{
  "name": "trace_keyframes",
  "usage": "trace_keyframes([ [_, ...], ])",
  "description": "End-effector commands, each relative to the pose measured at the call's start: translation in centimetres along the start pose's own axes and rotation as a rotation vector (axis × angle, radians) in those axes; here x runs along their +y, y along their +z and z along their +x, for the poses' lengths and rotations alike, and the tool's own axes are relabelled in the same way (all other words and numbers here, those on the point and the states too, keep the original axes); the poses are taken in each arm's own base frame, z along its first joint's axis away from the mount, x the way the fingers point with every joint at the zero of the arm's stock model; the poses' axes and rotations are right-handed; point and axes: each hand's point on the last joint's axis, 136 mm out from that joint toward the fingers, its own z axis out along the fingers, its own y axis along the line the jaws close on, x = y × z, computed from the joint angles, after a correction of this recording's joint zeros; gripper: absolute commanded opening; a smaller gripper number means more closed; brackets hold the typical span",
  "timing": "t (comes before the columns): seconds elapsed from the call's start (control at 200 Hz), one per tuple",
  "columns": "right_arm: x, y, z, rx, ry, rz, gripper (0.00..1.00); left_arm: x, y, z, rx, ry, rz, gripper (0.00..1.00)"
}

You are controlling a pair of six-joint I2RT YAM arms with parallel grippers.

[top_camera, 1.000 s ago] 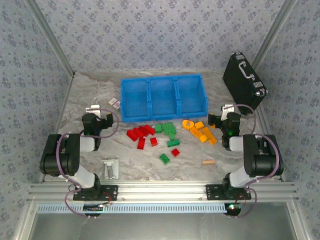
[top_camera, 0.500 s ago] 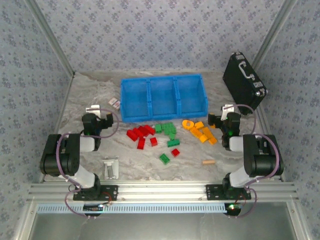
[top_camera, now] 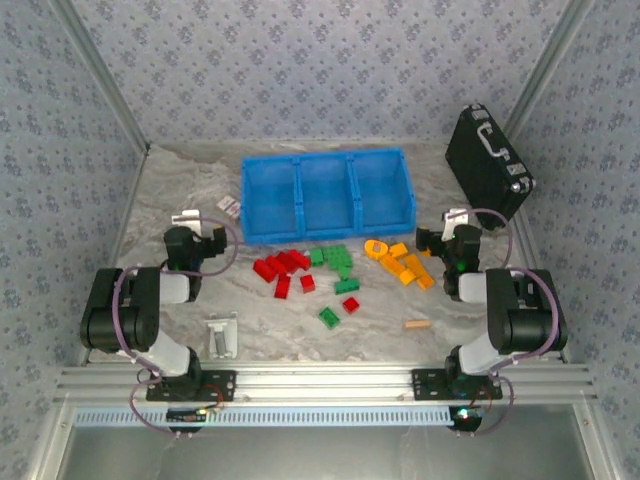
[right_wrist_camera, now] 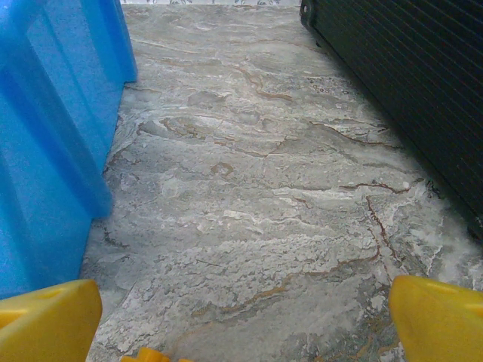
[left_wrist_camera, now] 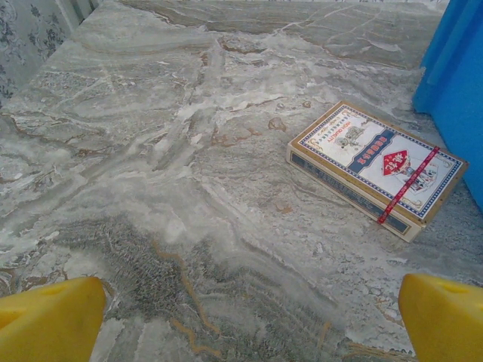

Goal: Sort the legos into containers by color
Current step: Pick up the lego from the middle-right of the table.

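Note:
The legos lie loose in front of the containers (top_camera: pixel 326 193), three joined blue bins: red bricks (top_camera: pixel 283 266) at left, green bricks (top_camera: pixel 335 262) in the middle, orange bricks (top_camera: pixel 403 265) at right with the orange ring (top_camera: pixel 376 248). One green brick (top_camera: pixel 328 317) and one red brick (top_camera: pixel 350 304) sit nearer. My left gripper (top_camera: pixel 198 240) rests low, left of the red bricks, and is open (left_wrist_camera: pixel 249 324) over bare marble. My right gripper (top_camera: pixel 445 238) sits right of the orange bricks, open (right_wrist_camera: pixel 245 324) and empty, with an orange brick's edge (right_wrist_camera: pixel 151 354) by its left finger.
A white card box (left_wrist_camera: pixel 375 167) lies ahead of the left gripper beside the bin wall (left_wrist_camera: pixel 456 75). The black case (top_camera: pixel 487 163) stands at the back right, close along the right gripper's side (right_wrist_camera: pixel 407 75). A tan stick (top_camera: pixel 417 324) and a grey metal bracket (top_camera: pixel 221 335) lie near the front.

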Motion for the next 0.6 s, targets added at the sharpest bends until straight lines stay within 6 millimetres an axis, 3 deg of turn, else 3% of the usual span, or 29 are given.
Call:
trace_keyframes([
  [0.0, -0.2, 0.1, -0.5, -0.018, 0.007, 0.003, 0.99, 0.1, 0.2, -1.1, -0.023, 0.000, 0.015, 1.00],
  [0.055, -0.2, 0.1, -0.4, -0.014, 0.008, 0.001, 0.99, -0.6, 0.4, -2.2, -0.039, 0.003, 0.058, 1.00],
  [0.095, 0.0, 0.1, -0.9, -0.021, 0.006, -0.011, 0.99, -1.1, 0.7, -3.3, 0.051, 0.023, 0.083, 1.00],
  [0.13, 0.1, -0.2, -1.6, 0.001, -0.005, -0.003, 0.99, -0.9, 0.2, -4.7, 0.123, 0.026, 0.064, 1.00],
  [0.175, -0.3, -0.9, -3.2, 0.071, 0.010, 0.015, 0.99, -0.4, -0.6, -8.3, 0.106, 0.026, 0.002, 1.00],
  [0.285, 0.5, -5.3, -9.0, 0.033, 0.042, -0.047, 0.99, -0.9, -5.7, -17.0, -0.019, 0.018, -0.014, 1.00],
  [0.375, 1.4, -9.2, -12.0, 0.027, 0.061, -0.074, 0.99, -1.6, -10.4, -21.2, -0.067, 0.034, -0.002, 1.00],
  [0.42, 1.6, -10.7, -12.7, 0.038, 0.075, -0.073, 0.98, -1.7, -12.6, -22.2, -0.071, 0.036, 0.012, 1.00],
  [0.47, 1.6, -11.8, -12.1, 0.093, 0.104, -0.058, 0.97, -1.8, -15.0, -22.8, -0.078, 0.036, 0.038, 1.00],
  [0.595, 1.8, -12.5, -9.1, 0.273, 0.188, -0.043, 0.94, -2.3, -20.3, -21.2, -0.058, 0.072, 0.123, 1.00],
])
